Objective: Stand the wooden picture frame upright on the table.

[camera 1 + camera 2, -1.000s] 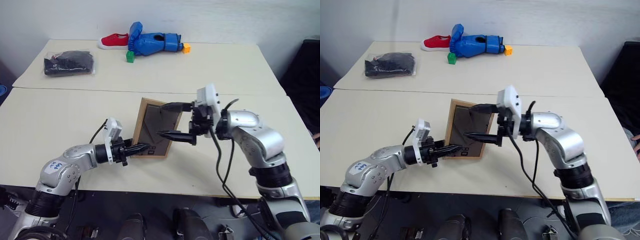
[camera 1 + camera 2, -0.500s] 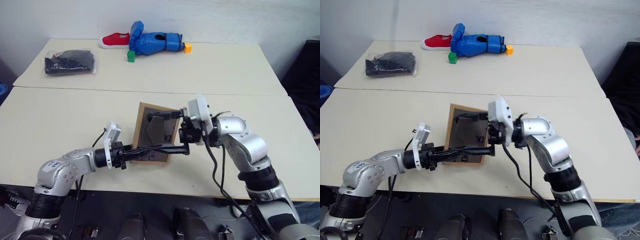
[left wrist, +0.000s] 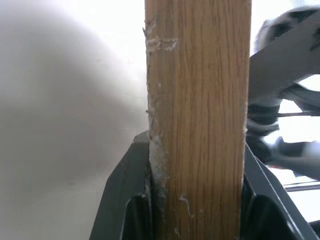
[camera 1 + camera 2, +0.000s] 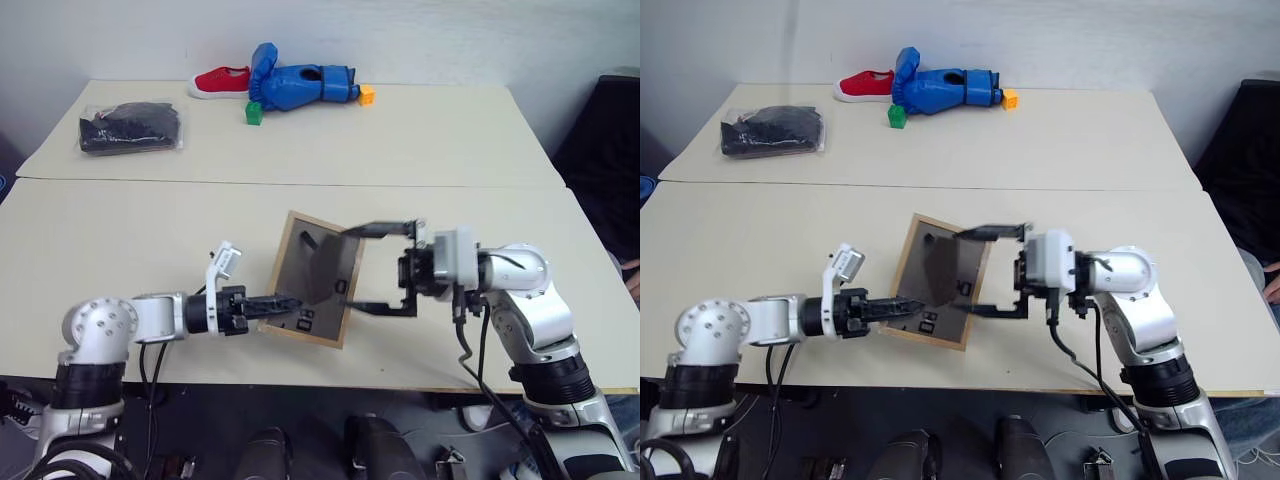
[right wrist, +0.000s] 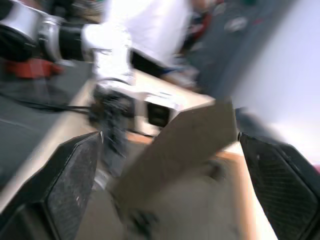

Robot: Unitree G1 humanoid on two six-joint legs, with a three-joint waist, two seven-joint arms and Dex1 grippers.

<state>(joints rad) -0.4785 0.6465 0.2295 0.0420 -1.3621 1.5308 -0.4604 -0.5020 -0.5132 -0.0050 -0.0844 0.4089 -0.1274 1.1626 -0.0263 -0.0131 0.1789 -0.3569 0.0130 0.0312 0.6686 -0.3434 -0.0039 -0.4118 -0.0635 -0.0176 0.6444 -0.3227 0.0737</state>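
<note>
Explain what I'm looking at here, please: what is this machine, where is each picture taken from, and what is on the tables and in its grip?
This is a humanoid robot with two arms, each ending in a gripper of two black fingers. The two wide pictures come from cameras in its head, looking down over its arms. The two close-ups come from cameras on its wrists, looking along the fingers.

The left gripper is shut on the light wood border of the wooden picture frame, which shows its dark grey back with the stand folded out. The left wrist view shows that wood edge clamped between the fingers. The right gripper is open beside the frame's other edge, not gripping it.

The frame is over the near cream table. On the far table lie a black packet, a red shoe, a blue boxing glove, a green block and an orange block.
</note>
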